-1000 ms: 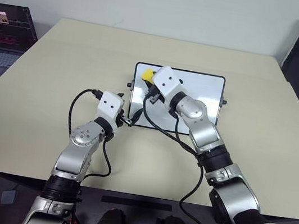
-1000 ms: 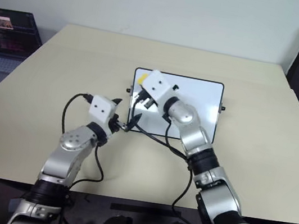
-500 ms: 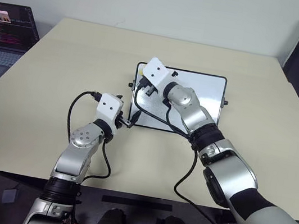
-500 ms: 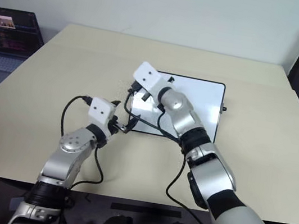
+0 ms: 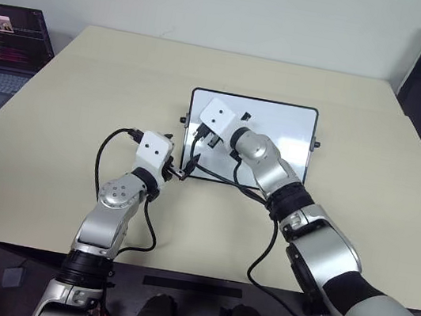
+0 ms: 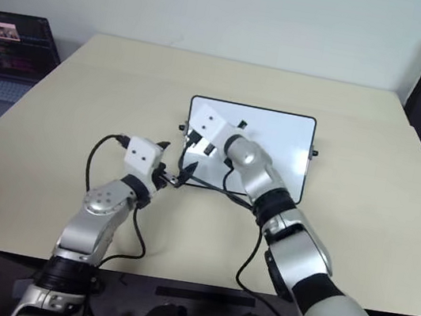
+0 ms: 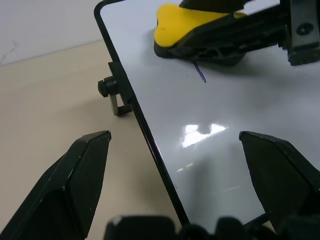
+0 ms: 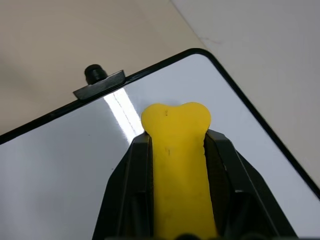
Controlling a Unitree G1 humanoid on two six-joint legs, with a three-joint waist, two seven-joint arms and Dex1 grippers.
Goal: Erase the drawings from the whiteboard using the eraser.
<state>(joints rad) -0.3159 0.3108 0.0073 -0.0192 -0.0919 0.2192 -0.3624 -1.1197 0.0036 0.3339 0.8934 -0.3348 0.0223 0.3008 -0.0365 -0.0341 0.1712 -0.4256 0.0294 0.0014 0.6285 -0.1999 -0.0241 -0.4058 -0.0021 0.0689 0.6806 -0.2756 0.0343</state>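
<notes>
Yellow rubber, the eraser (image 8: 176, 165), sits clamped between the two black fingers of the right gripper (image 8: 176, 150), its long axis running along the fingers and its rounded tip pressed onto or just above the whiteboard (image 5: 279, 129) near the board's left edge. Just beside the tip, on the side nearer the robot, one short dark stroke (image 7: 199, 71) is visible on the white surface (what is left of the drawings, by my reading; no other marks can be made out). The next wipe therefore turns on drawing the eraser a little back toward the robot, across that stroke.

The right arm reaches forward and across to the left, with the wrist nearly level. The left gripper (image 7: 185, 165) stands open, with its fingers spread either side of the board's left frame and close to the side knob (image 7: 107, 88), gripping nothing. The whiteboard lies flat on the beige table (image 5: 85, 90), and a laptop (image 5: 3, 53) stands well apart at the far left.
</notes>
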